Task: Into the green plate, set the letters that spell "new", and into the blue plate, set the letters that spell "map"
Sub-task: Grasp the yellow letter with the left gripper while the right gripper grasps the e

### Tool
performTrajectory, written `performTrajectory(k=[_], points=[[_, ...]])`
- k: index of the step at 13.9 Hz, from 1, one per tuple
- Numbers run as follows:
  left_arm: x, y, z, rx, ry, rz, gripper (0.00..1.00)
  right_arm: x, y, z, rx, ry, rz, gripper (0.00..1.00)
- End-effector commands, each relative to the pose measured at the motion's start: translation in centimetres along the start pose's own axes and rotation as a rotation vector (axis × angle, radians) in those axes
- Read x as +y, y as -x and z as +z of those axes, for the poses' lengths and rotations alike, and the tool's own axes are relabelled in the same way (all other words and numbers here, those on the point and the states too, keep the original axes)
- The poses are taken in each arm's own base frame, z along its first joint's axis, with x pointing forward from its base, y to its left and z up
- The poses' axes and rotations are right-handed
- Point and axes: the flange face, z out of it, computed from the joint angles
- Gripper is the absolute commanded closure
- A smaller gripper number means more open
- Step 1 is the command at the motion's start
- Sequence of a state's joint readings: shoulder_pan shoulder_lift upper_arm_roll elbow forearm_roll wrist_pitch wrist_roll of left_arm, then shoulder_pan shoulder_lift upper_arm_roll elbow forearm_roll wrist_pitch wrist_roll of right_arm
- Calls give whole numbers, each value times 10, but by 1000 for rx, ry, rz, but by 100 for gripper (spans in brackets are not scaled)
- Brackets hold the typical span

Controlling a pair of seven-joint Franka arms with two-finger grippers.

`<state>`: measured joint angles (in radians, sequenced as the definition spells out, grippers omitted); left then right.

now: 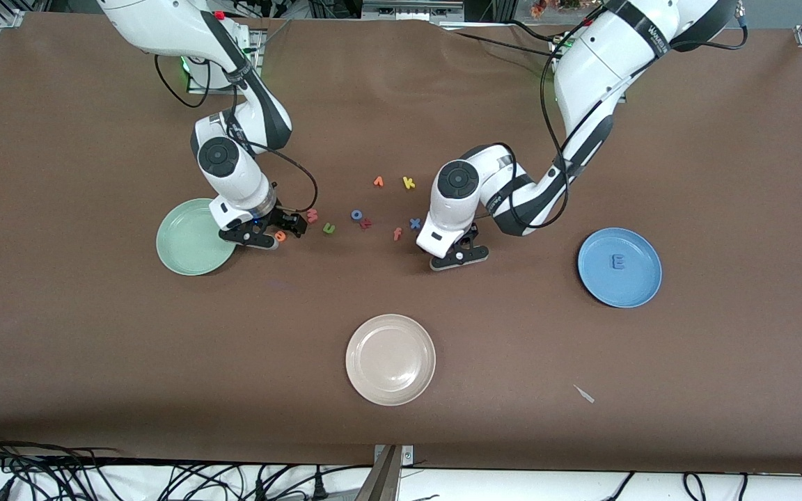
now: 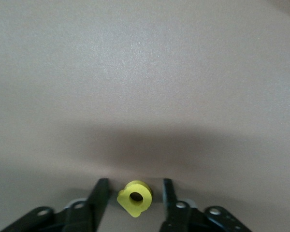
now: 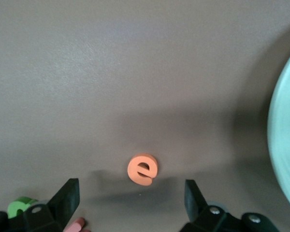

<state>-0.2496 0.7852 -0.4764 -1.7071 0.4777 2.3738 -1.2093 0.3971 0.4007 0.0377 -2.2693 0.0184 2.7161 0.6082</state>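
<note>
Nearest the front edge of the counter (image 1: 95, 362), the cream-white plate (image 1: 390, 390) is sitting unused. Farther in, toward the left arm's end, the blue plate (image 1: 634, 292) is already carrying the blue "m" (image 1: 618, 261).

The left hand (image 2: 135, 184) is standing low on the counter's middle, open only narrowly, with the yellow "a" (image 2: 134, 198) lying flat between its fingers (image 2: 100, 193). A thin gap is showing on each side, so nothing is being gripped yet. To do this pick well, I judge the hand should be staying centred, so both pads meet the foam together and neither one flicks it away. It should be squeezing lightly and then lifting straight up before heading for the blue plate.

The right hand (image 3: 131, 188) is hanging wide open and empty over the orange "e" (image 3: 142, 170), which is lying just ahead of the line between its fingertips, just beside the green plate (image 1: 185, 250). The red-pink "w" (image 1: 312, 216) and green "n" (image 1: 329, 227) are waiting close by.
</note>
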Motion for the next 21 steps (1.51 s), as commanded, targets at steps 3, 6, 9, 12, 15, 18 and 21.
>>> performTrajectory(k=[3, 6, 9, 12, 15, 18, 21], points=[[6, 2, 5, 24, -17, 26, 75, 7, 12, 13, 31, -14, 4, 8], [1, -6, -1, 25, -27, 41, 89, 6, 11, 16, 35, -17, 3, 18], [-22, -29, -10, 0, -68, 83, 90, 5, 8, 16, 41, -19, -8, 32], [-49, -54, -26, -59, -85, 137, 90, 0, -1, 8, 59, -30, -20, 32], [-95, -91, -50, -129, -77, 220, 89, -3, -5, 12, 62, -29, -26, 32], [-145, -122, -67, -198, -63, 304, 89, -1, -4, 16, 57, -20, -32, 37], [-202, -149, -74, -250, -65, 390, 88, 0, -5, 16, 58, -19, -36, 57]])
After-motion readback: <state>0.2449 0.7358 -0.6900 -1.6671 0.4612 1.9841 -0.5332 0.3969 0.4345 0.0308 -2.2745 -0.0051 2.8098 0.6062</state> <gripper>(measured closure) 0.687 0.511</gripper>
